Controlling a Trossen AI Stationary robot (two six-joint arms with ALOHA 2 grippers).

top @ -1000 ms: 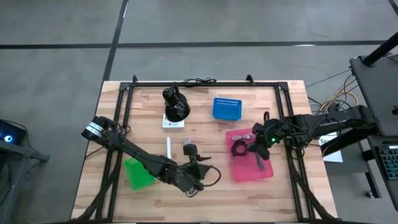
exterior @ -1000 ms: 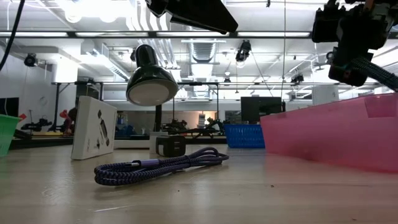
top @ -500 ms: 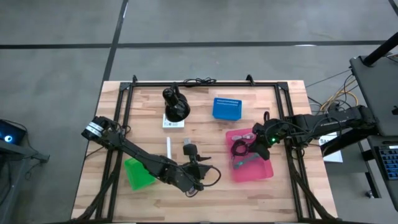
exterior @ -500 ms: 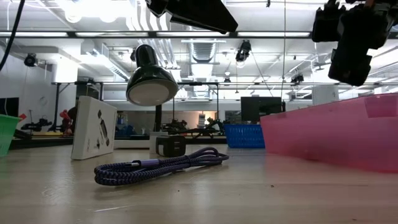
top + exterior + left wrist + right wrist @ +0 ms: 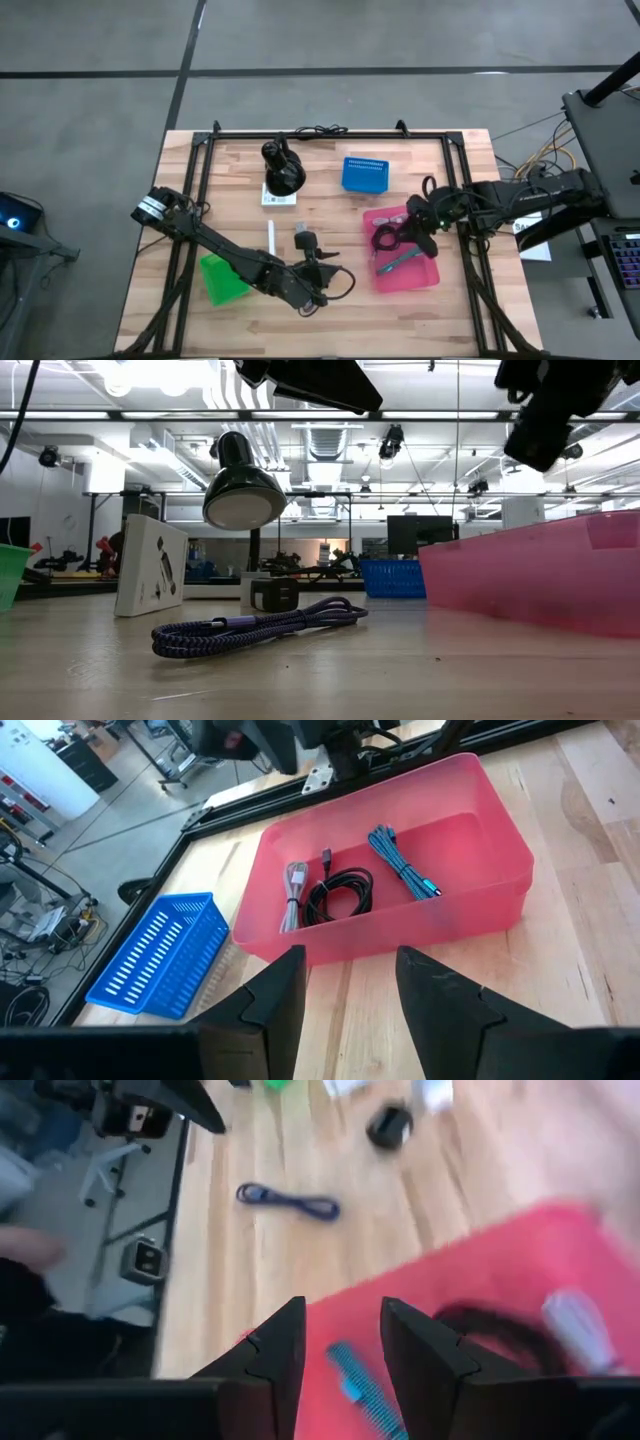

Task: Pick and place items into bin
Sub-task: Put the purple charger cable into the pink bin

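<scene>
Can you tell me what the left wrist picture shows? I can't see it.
A pink bin sits on the wooden table holding a black coiled cable, a teal cable and a grey cable. A blue basket stands beside it, and the left gripper is open, empty.

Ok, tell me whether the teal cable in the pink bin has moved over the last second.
Yes. The teal cable was upright near the pink bin's right wall; now it lies slanted across the bin floor, released by the right gripper.
</scene>
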